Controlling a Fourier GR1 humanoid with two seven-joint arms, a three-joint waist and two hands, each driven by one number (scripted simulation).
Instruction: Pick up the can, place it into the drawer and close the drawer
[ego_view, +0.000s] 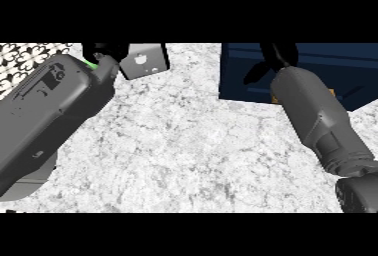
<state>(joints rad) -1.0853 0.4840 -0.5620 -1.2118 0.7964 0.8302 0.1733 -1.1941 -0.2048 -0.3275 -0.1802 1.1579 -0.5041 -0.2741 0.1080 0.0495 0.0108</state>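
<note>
Can: hidden from sight.
Drawer (310, 65): dark blue, open, top right of the marble counter (184, 150).
Right hand (272, 59): over the drawer, fingers pointing down; grip unclear.
Left hand (103, 51): top left beside a grey box (144, 60); fingers unclear.

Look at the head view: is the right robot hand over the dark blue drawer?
Yes. The right robot hand reaches over the dark blue drawer at the upper right, its dark fingers showing against the drawer's blue.
</note>
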